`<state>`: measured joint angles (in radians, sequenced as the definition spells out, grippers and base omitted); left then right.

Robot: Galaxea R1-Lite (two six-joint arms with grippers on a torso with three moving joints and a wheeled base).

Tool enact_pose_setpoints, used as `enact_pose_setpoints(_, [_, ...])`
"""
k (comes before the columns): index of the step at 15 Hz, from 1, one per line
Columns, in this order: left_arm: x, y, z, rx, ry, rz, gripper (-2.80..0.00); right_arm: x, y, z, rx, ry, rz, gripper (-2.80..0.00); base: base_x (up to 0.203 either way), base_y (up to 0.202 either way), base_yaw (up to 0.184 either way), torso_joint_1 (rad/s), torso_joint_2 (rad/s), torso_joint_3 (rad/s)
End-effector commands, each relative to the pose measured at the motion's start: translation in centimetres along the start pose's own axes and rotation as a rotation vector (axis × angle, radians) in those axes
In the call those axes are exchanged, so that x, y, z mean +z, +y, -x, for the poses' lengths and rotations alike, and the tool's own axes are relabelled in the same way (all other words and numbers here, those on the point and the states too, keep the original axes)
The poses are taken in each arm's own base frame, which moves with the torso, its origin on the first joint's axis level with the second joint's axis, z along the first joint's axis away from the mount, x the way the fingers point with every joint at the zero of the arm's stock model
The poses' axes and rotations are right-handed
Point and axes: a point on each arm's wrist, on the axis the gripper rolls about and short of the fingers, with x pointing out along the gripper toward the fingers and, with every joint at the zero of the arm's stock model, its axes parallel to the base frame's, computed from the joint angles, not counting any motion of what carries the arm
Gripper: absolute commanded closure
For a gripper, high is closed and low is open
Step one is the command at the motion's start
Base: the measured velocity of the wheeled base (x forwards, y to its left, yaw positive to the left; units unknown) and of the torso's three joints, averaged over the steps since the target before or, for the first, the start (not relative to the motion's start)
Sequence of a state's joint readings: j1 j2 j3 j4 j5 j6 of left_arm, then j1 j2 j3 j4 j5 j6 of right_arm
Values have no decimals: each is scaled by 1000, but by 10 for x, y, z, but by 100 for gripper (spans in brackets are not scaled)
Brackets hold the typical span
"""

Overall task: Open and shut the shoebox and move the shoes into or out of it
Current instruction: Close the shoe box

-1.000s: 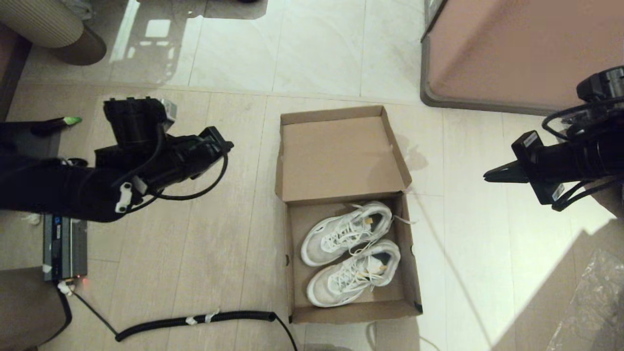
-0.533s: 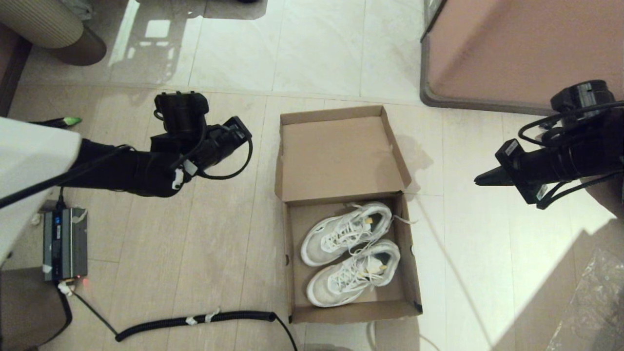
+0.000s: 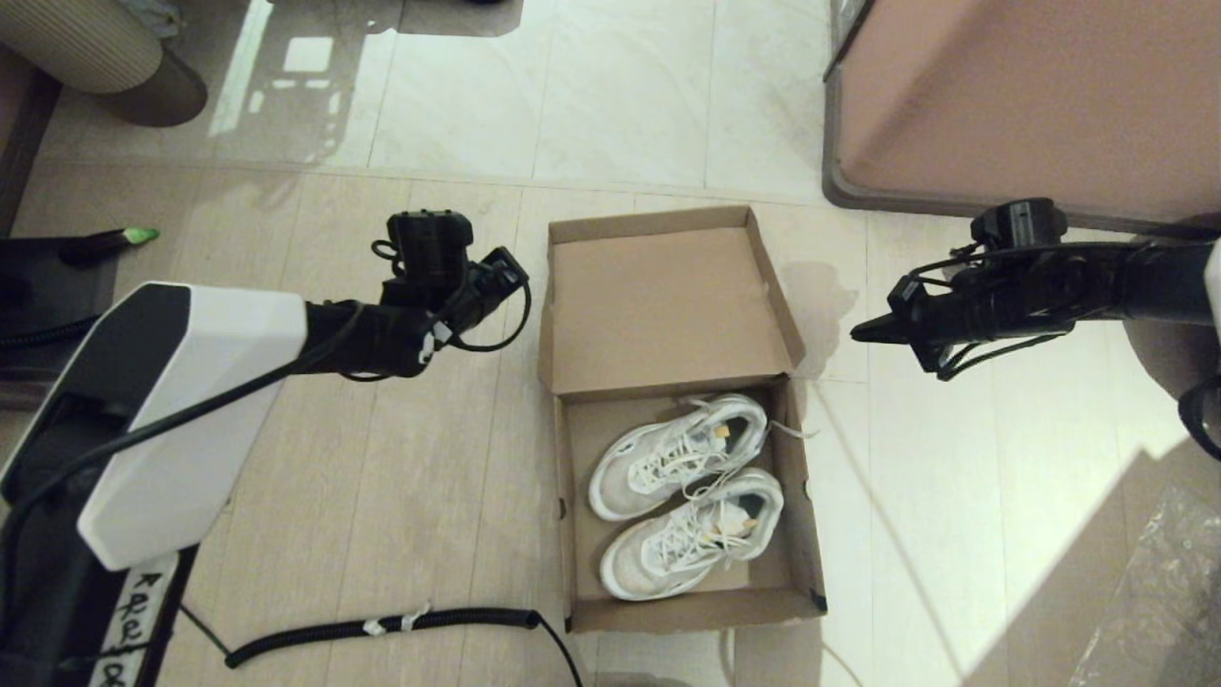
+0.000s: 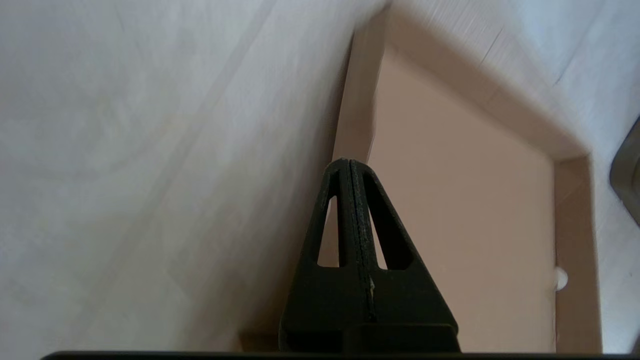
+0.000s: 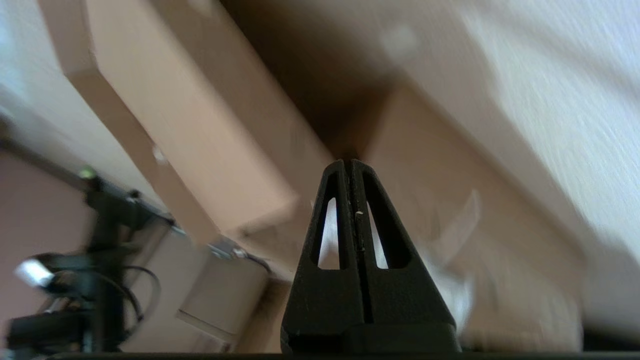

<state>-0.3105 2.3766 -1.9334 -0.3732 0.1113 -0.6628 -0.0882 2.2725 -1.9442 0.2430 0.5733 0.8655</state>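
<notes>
Shoebox (image 3: 679,420) on floor (image 3: 382,496), lid folded back flat. Both shoes (image 3: 689,493) side by side inside. Left gripper (image 3: 515,272) beside lid's left edge, right gripper (image 3: 863,332) off lid's right; both pinched closed, empty.

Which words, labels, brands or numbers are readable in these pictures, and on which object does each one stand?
No text can be read with confidence.
Left arm, lower black part: white handwritten marks, not legible.
Shoes: no brand readable; small tan tags by the tongues, too small to read.
Shoebox: plain cardboard, no print visible inside or on the open lid.
Wrist views: no writing on either gripper.
</notes>
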Motion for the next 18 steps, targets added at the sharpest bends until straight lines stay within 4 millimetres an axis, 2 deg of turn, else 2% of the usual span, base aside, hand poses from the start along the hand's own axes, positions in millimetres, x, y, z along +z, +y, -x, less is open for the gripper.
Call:
enact_pose_setpoints(1, [-11,5,-6,24,5,79,0,6,-37,-48,36,-7,-51,0,0,0,0,0,0,0])
enact_pose_setpoints(4, [-5,-8,1,24,-24,108,0,-4,-42,-75,81,3,-94,0,0,0,0,0,0,0])
enact_pose_setpoints(7, [1,-24,11,0,-25,108,0,-19,-33,-98,154,17,-146,0,0,0,0,0,0,0])
enact_pose_setpoints(9, [5,-27,14,17,-33,107,0,-32,-29,-109,159,47,-154,0,0,0,0,0,0,0])
enact_pose_setpoints(14, [13,-27,18,44,-49,102,0,-48,-28,-120,134,94,-160,0,0,0,0,0,0,0])
enact_pose_setpoints(18, [11,-22,15,55,-45,100,0,-59,-35,-110,-23,195,-206,0,0,0,0,0,0,0])
